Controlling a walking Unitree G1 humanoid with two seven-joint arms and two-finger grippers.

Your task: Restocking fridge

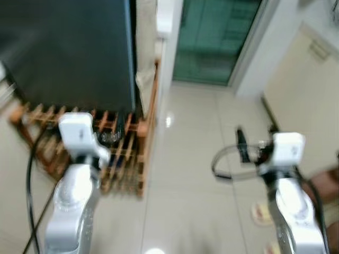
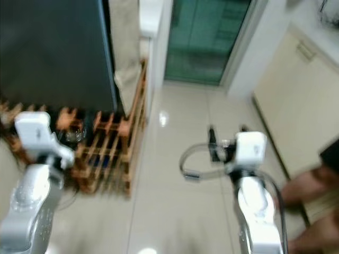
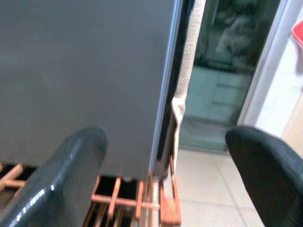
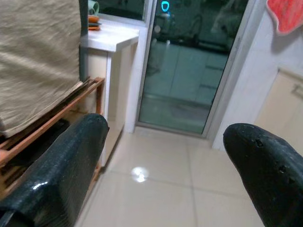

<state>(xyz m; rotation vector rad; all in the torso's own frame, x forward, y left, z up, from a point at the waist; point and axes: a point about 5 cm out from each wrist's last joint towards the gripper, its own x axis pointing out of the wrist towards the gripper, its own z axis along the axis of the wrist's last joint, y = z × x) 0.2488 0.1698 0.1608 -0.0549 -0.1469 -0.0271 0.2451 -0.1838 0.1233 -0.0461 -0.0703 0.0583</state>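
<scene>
The fridge (image 1: pixel 69 53) has a dark, matt, smooth face. Beside it stands a slatted rack (image 1: pixel 127 153) of reddish wood with coarse beige cloth (image 4: pixel 38 61) draped over it. The floor (image 1: pixel 196 174) is glossy pale tile, and the door (image 1: pixel 212 37) is greenish glass.

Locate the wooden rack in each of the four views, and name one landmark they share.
Left eye view: wooden rack, lower left, below the dark fridge.
Right eye view: rack, lower left, under the fridge.
Left wrist view: rack at the bottom edge, between the open end effector fingers.
Right wrist view: rack at the left edge, under beige cloth.
Shared landmark: the green glass door.
</scene>
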